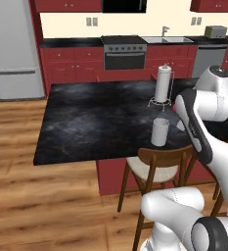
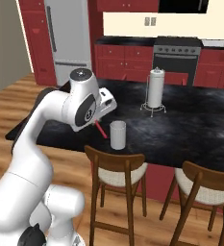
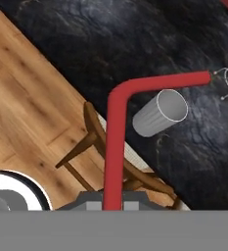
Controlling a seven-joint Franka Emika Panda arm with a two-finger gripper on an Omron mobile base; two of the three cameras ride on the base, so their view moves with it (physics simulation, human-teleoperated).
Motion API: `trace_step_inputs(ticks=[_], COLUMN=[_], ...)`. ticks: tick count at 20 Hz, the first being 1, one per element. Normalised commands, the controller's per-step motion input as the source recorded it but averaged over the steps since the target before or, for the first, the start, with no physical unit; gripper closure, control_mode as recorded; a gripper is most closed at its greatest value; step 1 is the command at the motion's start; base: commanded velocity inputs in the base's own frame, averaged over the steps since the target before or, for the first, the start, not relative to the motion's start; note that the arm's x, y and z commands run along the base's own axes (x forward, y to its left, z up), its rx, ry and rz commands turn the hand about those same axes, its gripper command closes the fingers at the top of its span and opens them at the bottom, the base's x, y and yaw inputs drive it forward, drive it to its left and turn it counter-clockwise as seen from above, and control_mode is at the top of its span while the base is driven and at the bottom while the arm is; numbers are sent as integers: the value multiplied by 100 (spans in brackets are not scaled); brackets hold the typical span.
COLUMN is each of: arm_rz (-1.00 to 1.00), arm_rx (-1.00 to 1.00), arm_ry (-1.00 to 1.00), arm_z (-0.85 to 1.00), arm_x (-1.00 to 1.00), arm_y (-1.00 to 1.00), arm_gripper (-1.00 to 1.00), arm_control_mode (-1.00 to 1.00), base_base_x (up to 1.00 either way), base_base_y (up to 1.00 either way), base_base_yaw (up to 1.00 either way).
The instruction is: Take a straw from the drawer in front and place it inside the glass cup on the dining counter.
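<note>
My gripper (image 3: 113,202) is shut on the straw (image 3: 115,142), a dark red stick bent near its far end. In the hand view the straw's bent tip reaches past the open mouth of the glass cup (image 3: 160,113), which stands upright on the dining counter (image 3: 135,39). From the right base view the gripper (image 2: 99,120) hangs just left of the glass cup (image 2: 118,135), and the straw (image 2: 101,130) slants down towards the black dining counter (image 2: 190,129). The left base view has the cup (image 1: 160,131) near the counter's (image 1: 86,117) front edge. The drawer is out of view.
A white paper-towel roll (image 2: 155,88) on a wire stand sits behind the cup, also seen as roll (image 1: 163,83). Two wooden chairs (image 2: 116,168) (image 2: 205,185) stand against the counter's near side. Stove, sink and fridge line the far wall.
</note>
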Motion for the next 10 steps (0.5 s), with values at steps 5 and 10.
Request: trace_step_inputs(ticks=[5, 10], arm_rz=[-1, 0], arm_rx=[26, 41], arm_ry=[1, -3], arm_z=[-2, 12], arm_x=[6, 23], arm_y=[2, 1], arm_gripper=[100, 100], arm_control_mode=[-100, -100], base_base_x=[0, 0], base_base_y=[0, 0], base_base_yaw=[0, 0])
